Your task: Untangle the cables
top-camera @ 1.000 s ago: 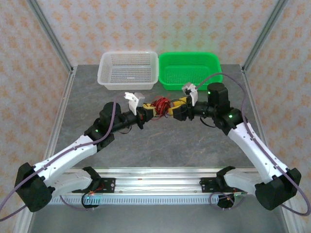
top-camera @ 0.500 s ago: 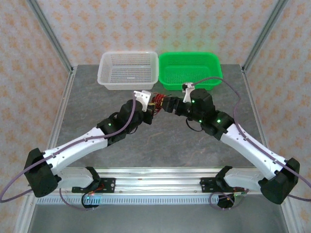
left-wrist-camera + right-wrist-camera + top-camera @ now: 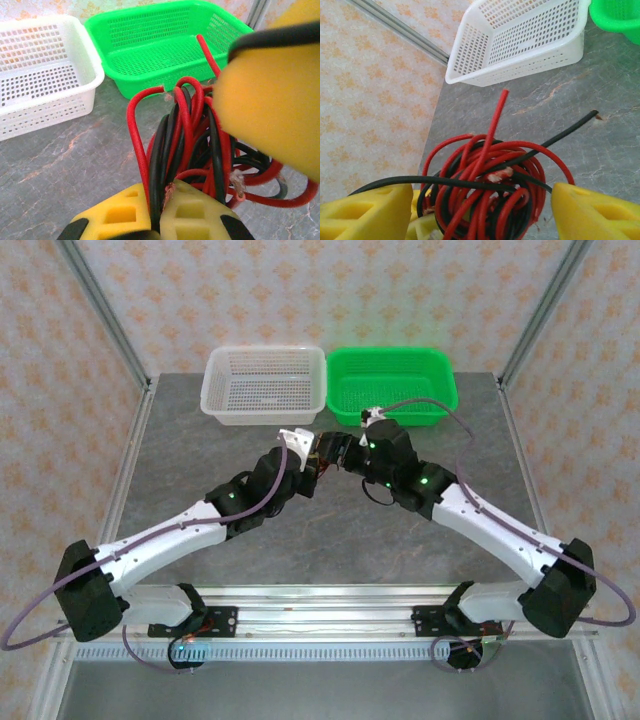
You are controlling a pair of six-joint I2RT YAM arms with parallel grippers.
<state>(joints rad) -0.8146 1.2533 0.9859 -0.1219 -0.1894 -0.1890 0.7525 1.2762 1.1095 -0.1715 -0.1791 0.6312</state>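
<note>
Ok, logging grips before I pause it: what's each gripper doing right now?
Left gripper: shut on the cables.
Right gripper: open around the cables, not gripping them.

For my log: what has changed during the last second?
The left gripper, shut on the cables throughout, carried them nearer the white basket and green basket. The right gripper followed, swinging left, and stands open around them. Baskets unmoved.

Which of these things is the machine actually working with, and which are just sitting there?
In the job: cables, pinched by the left end effector; right end effector, open around them.
Just sitting there: white basket, green basket, both empty.
</note>
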